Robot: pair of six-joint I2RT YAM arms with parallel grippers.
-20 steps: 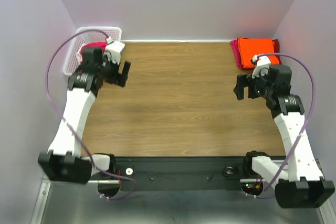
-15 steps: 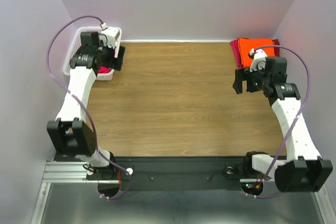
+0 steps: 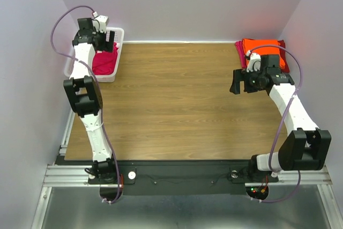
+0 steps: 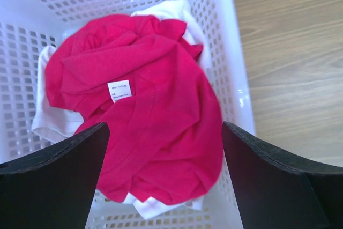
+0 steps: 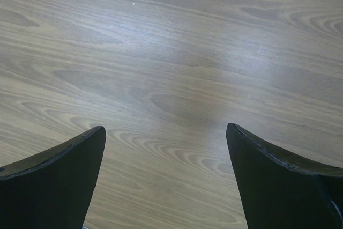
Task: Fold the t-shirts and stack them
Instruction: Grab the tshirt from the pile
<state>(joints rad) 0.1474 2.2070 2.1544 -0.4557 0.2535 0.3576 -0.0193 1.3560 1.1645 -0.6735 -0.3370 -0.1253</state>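
A crumpled pinkish-red t-shirt (image 4: 144,105) lies in the white basket (image 4: 225,57), a small white label showing, with white cloth (image 4: 161,205) under it. From above the same t-shirt (image 3: 105,61) shows in the basket (image 3: 119,52) at the table's far left corner. My left gripper (image 4: 165,132) hangs open above it, nothing between its fingers. A folded orange t-shirt (image 3: 262,47) rests on a darker red one (image 3: 241,55) at the far right. My right gripper (image 5: 166,132) is open over bare wood, just left of that stack.
The wooden table (image 3: 182,105) runs between the basket and the stack. Walls close in on the left, back and right. A black rail (image 3: 182,172) lines the near edge with the arm bases.
My left arm has swung back and left from the table edge to above the basket. The right gripper has shifted slightly back and left. Both grippers stay open.
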